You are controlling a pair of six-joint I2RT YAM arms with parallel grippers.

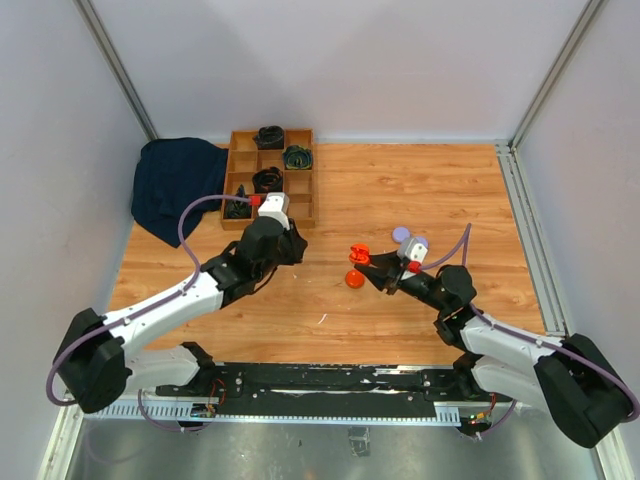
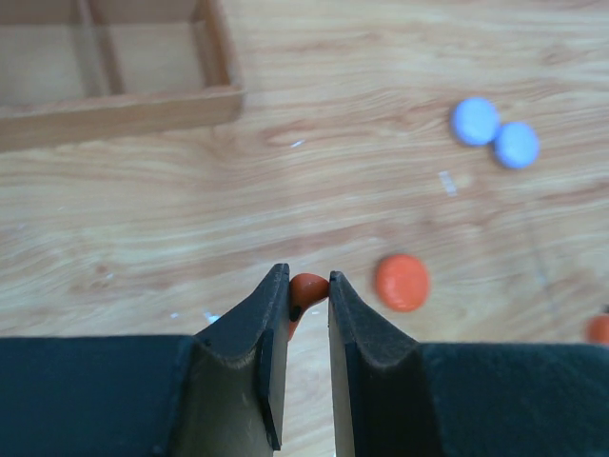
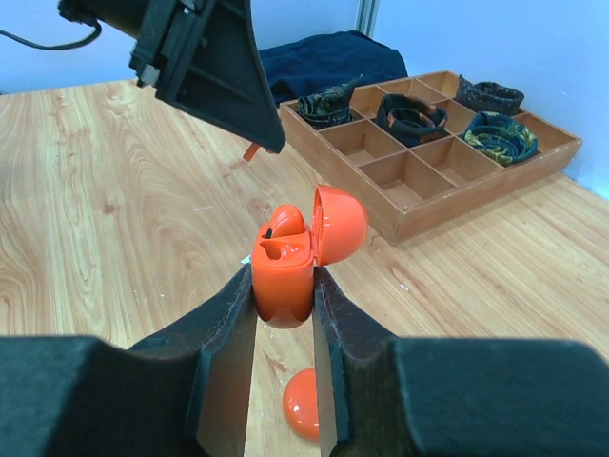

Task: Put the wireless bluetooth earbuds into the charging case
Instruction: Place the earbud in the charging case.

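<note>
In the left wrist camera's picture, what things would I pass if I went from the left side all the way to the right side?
wooden tray → orange earbud → orange disc → first pale blue disc → second pale blue disc → orange bit, cut off by the picture's right edge

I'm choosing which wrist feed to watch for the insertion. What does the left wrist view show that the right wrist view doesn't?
Only left wrist: two lilac discs on the table. Only right wrist: the open orange charging case clamped in the right end effector, and a dark cloth. Both: the left end effector pinching an orange earbud, and the wooden tray.
</note>
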